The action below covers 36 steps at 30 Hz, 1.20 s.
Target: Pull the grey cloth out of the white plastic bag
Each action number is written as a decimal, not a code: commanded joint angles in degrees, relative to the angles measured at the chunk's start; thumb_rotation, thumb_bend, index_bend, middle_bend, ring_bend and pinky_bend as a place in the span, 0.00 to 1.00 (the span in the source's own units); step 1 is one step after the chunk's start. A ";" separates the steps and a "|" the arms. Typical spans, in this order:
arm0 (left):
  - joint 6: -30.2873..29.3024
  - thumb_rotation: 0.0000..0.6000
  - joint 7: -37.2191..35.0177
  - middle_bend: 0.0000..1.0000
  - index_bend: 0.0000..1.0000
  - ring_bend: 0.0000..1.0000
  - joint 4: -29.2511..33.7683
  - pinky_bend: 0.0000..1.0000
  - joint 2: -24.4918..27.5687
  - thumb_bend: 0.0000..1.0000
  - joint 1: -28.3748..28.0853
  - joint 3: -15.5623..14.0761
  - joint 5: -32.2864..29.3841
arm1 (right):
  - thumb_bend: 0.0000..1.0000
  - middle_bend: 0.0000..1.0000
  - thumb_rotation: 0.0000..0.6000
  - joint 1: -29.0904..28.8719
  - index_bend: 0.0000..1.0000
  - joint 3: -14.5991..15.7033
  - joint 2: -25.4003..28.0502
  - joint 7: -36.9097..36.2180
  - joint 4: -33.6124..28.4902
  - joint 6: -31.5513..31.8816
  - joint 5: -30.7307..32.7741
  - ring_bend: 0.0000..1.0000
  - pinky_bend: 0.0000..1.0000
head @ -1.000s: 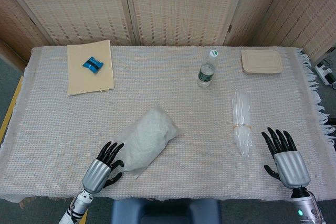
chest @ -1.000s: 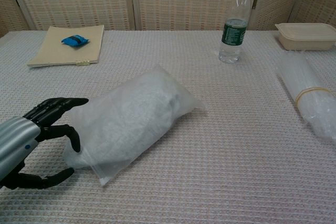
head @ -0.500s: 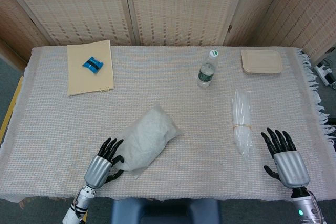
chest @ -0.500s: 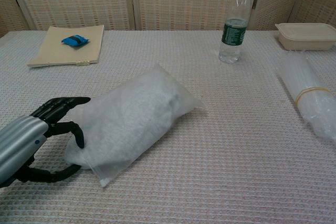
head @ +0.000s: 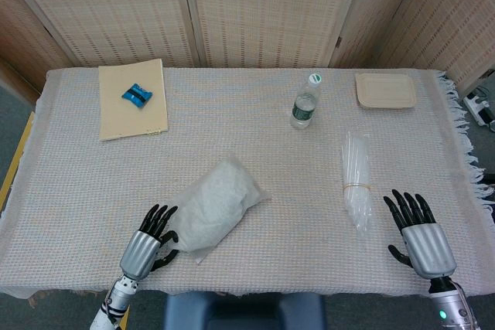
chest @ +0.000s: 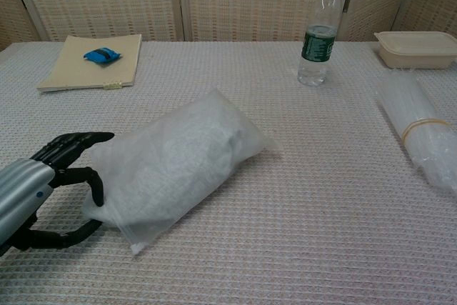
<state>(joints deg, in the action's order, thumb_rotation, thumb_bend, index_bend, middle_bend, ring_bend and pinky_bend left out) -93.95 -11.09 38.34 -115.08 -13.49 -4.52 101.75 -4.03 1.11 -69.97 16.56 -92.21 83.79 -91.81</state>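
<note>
fingers of your left hand [chest: 43, 191] are curled loosely around the near corner of the bag [chest: 175, 163], thumb under the edge and the rest reaching over the top, touching the film. whether they actually pinch it you cannot tell from either view. that corner looks like the bag's mouth, so the hand sits where a grip would anchor it. the bag is thin, cloudy, crinkled plastic, plump and pillow-shaped, lying slantwise just beyond those fingertips. the cloth [chest: 203, 144] is only a pale grey mass inside, soft and bunched, wholly enclosed. further right, well apart from the bag, your right hand [head: 421, 236] hovers palm down above the woven tablecloth [head: 255, 106], fingers spread wide and holding nothing, probably waiting to reach in.
</note>
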 commanded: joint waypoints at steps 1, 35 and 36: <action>0.06 1.00 -0.18 0.11 0.59 0.00 -0.27 0.00 -0.05 0.36 -0.11 -0.01 -0.26 | 0.12 0.00 1.00 0.01 0.00 0.01 -0.02 0.08 0.05 -0.02 -0.03 0.00 0.00; -3.99 1.00 1.50 0.13 0.73 0.00 7.97 0.01 7.14 0.56 -0.14 -2.70 1.44 | 0.22 0.00 1.00 -10.43 0.09 -4.91 -9.64 -0.61 3.26 -11.57 0.54 0.00 0.00; -3.81 1.00 1.54 0.13 0.73 0.00 8.05 0.01 7.15 0.56 -0.21 -2.63 1.39 | 0.23 0.00 1.00 -11.63 0.12 -5.56 -11.43 -0.74 4.29 -13.08 1.40 0.00 0.00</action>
<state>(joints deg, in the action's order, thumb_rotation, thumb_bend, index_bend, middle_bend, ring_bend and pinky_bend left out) -97.84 -9.60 46.32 -107.97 -13.66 -7.20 103.19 -13.40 -2.92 -78.76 16.29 -89.34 73.21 -91.89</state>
